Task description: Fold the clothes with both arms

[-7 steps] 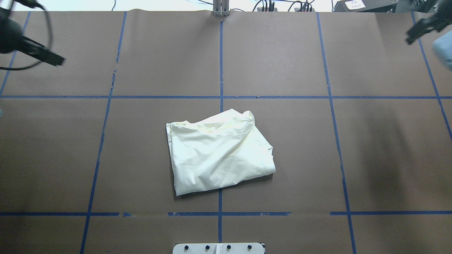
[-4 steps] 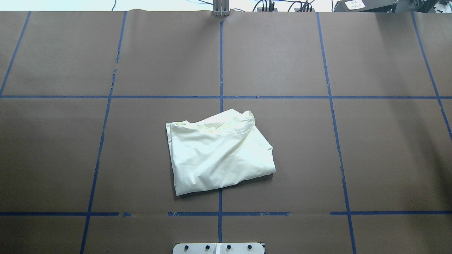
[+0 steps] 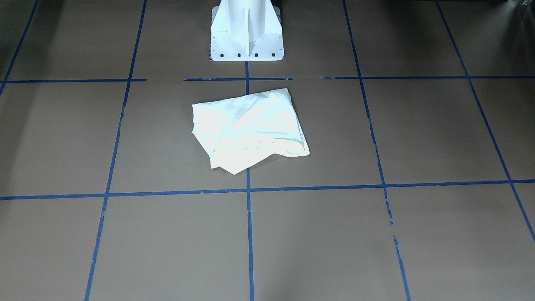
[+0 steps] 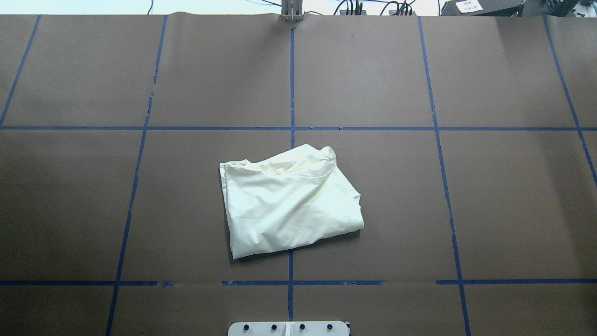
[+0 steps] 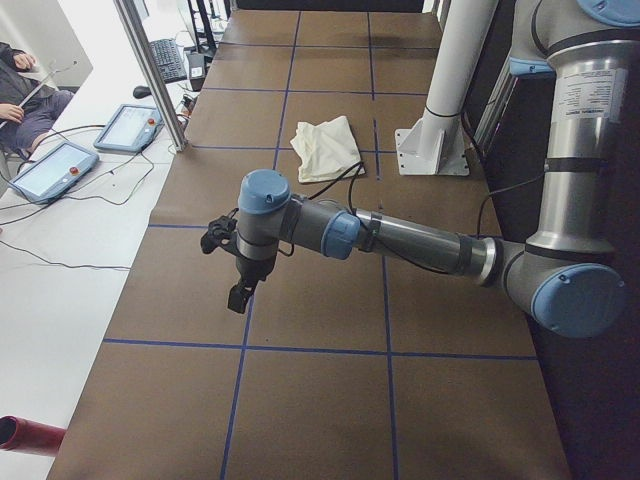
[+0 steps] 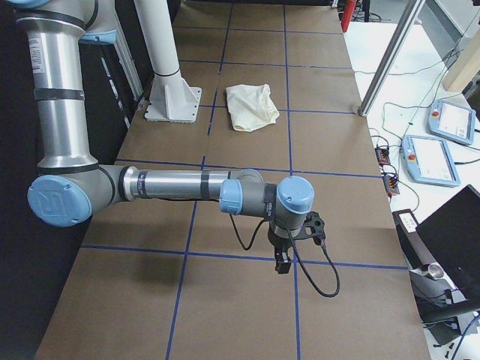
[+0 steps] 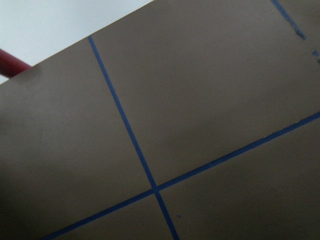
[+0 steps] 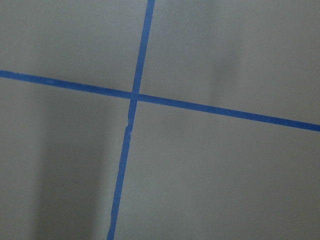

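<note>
Overhead exterior: folded T-shirt [image 4: 291, 205] on table [image 4: 489, 196]

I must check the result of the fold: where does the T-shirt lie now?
In the overhead view the T-shirt lies folded across the central blue tape line, a little ahead of the white pedestal base.

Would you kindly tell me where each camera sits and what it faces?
Front-facing: across the table, facing the robot; T-shirt, pedestal base; no arm.
Overhead: behind the robot, looking down; T-shirt; no arm.
Exterior left: table's left end; left arm, left claw.
Exterior right: table's right end; right arm, right claw.
Left wrist: down at blue tape on table; no claw.
Right wrist: likewise.
Shared: all four fixed views show the T-shirt.
</note>
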